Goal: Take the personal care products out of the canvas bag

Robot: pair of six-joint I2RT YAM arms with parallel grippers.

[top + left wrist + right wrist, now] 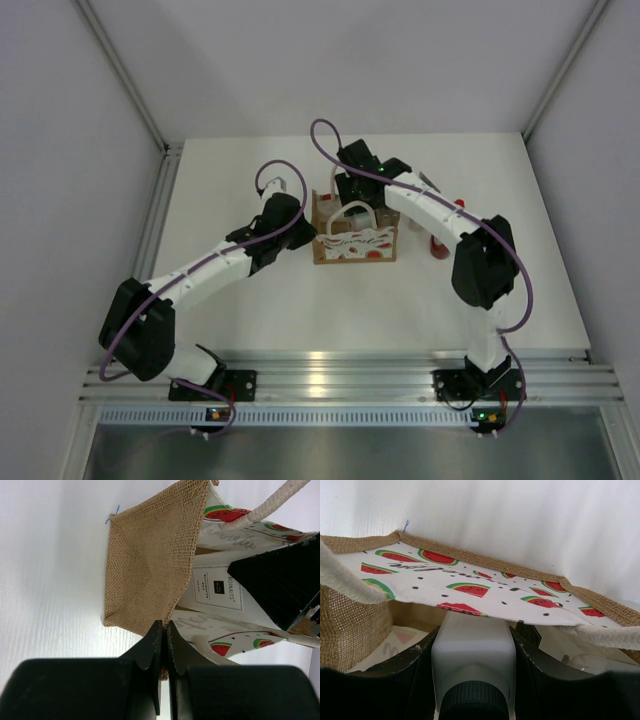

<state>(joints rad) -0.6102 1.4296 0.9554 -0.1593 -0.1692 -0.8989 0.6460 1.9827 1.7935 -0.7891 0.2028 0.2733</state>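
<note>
The canvas bag point(355, 238) stands upright mid-table, its watermelon panel facing the near edge. My left gripper point(303, 232) is shut on the bag's burlap left edge; in the left wrist view the fingers point(165, 626) pinch that edge. My right gripper point(352, 193) reaches into the bag's open top from above. In the right wrist view it point(474, 630) is shut on a white bottle point(472, 652) with a dark round cap point(472, 702), inside the bag mouth. The same bottle's label point(217, 587) shows in the left wrist view. A red bottle point(437, 244) lies on the table right of the bag, partly hidden by my right arm.
The bag's rope handles point(352, 208) loop near my right gripper. The watermelon panel point(470, 582) hangs just above the held bottle. White walls and a metal frame bound the table; bare white tabletop point(330, 300) lies in front of the bag.
</note>
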